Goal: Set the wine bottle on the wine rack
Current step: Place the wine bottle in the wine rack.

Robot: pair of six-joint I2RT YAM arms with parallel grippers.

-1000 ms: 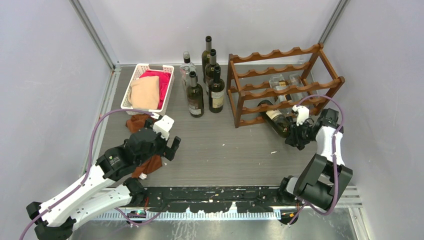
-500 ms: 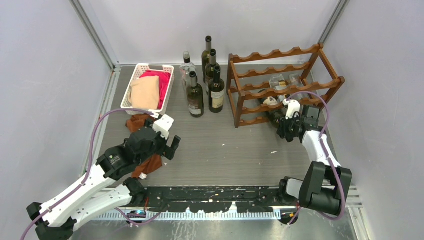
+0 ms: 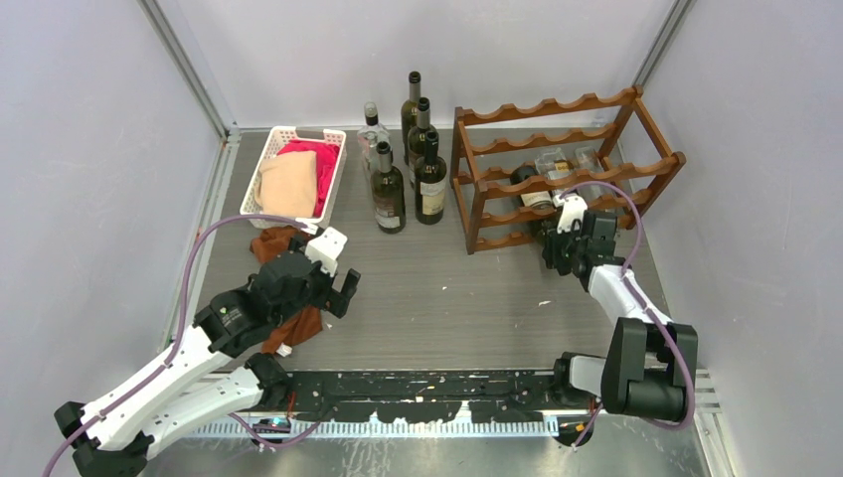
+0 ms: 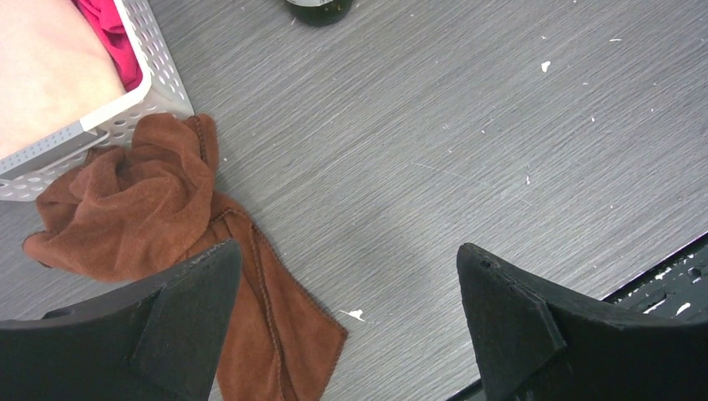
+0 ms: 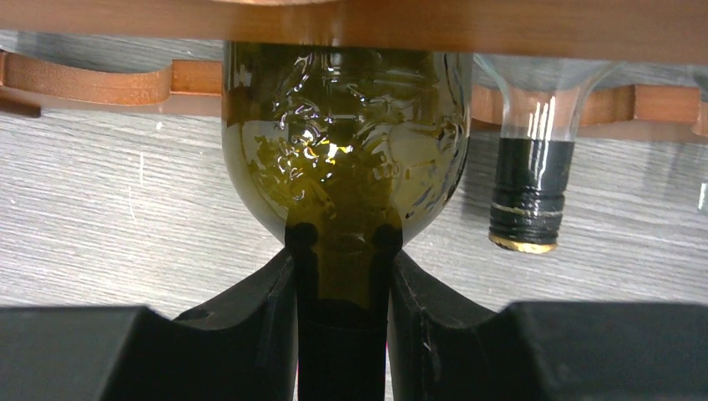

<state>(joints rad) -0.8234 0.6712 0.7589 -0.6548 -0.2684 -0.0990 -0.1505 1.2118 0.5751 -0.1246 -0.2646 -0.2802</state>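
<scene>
Gripping the wine bottle (image 5: 342, 159) by its neck, the right gripper (image 5: 341, 251) presses both fingers against the dark glass just below the shoulder. The bottle lies on its side, its body pushed in under a front rail of the wine rack (image 3: 636, 169), beside a clear bottle (image 5: 526, 192) lying there too. The left gripper (image 4: 342, 276) hangs wide open above the counter (image 4: 434, 142), holding nothing, near a brown cloth (image 4: 142, 209) that touches a white basket (image 4: 125, 117).

The left pincer (image 4: 346, 251), spread wide, hovers over a brown cloth (image 4: 142, 209) beside a white basket (image 4: 163, 71).
</scene>
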